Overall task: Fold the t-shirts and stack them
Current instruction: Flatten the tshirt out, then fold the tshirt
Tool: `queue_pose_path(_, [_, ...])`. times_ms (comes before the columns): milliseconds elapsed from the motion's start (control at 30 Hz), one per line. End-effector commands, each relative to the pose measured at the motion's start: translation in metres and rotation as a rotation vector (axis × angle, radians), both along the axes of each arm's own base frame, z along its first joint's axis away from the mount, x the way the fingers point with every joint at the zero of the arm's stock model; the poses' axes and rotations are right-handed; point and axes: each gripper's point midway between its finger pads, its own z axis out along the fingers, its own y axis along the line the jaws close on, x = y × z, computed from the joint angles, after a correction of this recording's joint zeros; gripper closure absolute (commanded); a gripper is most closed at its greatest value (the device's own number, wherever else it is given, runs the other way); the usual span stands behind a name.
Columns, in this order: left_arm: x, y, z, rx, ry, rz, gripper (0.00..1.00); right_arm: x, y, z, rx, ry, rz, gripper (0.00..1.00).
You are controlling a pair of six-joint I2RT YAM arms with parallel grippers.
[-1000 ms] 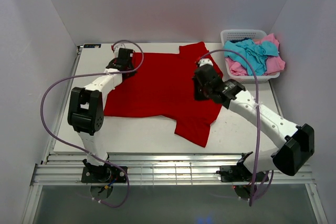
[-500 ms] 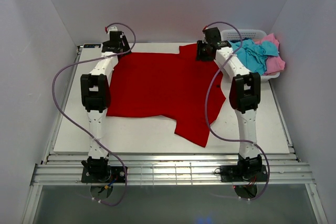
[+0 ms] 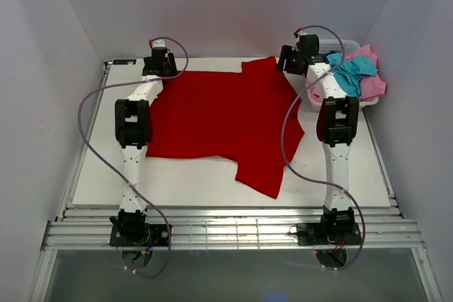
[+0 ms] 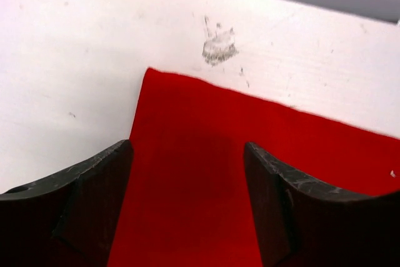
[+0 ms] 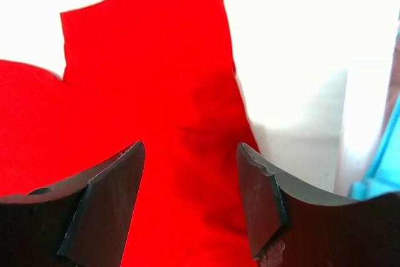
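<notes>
The left pincer stands wide open with nothing in it. Below and between its black fingers lies the far left corner of the large bright red cloth t-shirt, spread flat on the white table. A grey scuff marks the table just beyond that corner. The right pincer is likewise spread and empty, above the shirt's far sleeve. Just to its right sits the white plastic lattice basket, holding the crumpled turquoise-blue t-shirt and the pink t-shirt.
</notes>
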Motion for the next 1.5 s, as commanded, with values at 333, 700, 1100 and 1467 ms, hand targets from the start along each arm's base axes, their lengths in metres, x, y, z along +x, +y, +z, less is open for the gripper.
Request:
queue_pose_path(333, [0.027,0.009,0.033,0.068,-0.146,0.001,0.19,0.016,0.01,-0.028,-0.04,-0.032,0.035,0.32])
queue_pose_path(700, [0.036,0.017,0.021,0.059,-0.155,-0.001,0.19,0.026,0.014,-0.027,-0.146,-0.094,0.028,0.28])
queue_pose_path(1100, [0.05,0.025,0.012,0.05,-0.194,0.003,0.18,0.037,0.013,-0.028,-0.156,-0.14,0.022,0.26])
queue_pose_path(1467, [0.046,0.026,-0.021,0.026,-0.132,-0.003,0.24,0.039,0.002,-0.051,-0.201,-0.111,-0.022,0.24])
